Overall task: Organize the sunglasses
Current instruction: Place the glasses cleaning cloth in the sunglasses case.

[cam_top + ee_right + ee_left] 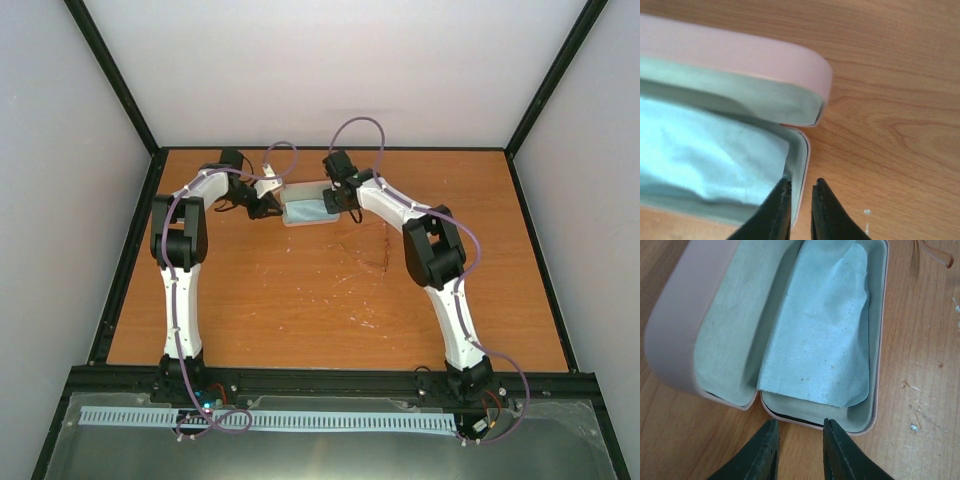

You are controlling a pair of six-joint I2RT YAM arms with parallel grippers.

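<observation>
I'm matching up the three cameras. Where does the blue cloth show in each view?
Top external: cloth at far centre, inside the open case.
Left wrist: cloth in the middle, lying in the case's right half.
Right wrist: cloth on the left, inside the case.
Shared landmark: the case's pink shell, seen in all three.
</observation>
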